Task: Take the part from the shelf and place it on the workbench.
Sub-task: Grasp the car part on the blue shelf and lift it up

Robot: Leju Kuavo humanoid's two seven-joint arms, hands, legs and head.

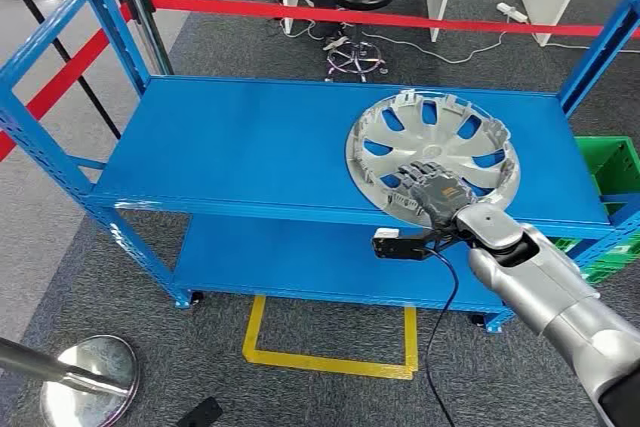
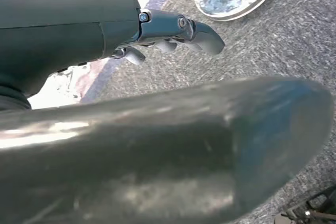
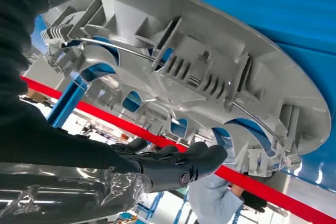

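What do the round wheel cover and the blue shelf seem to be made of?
The wheel cover looks like moulded plastic with a silver-grey finish: thin ribs and clips line its inner side. The shelf looks like painted sheet metal, glossy blue with soft reflections. Neither is certain from looks alone.

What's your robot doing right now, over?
Right hand on near rim of silver plastic wheel cover, grip unclear. Cover lies on blue metal shelf. Left hand empty, over carpet.
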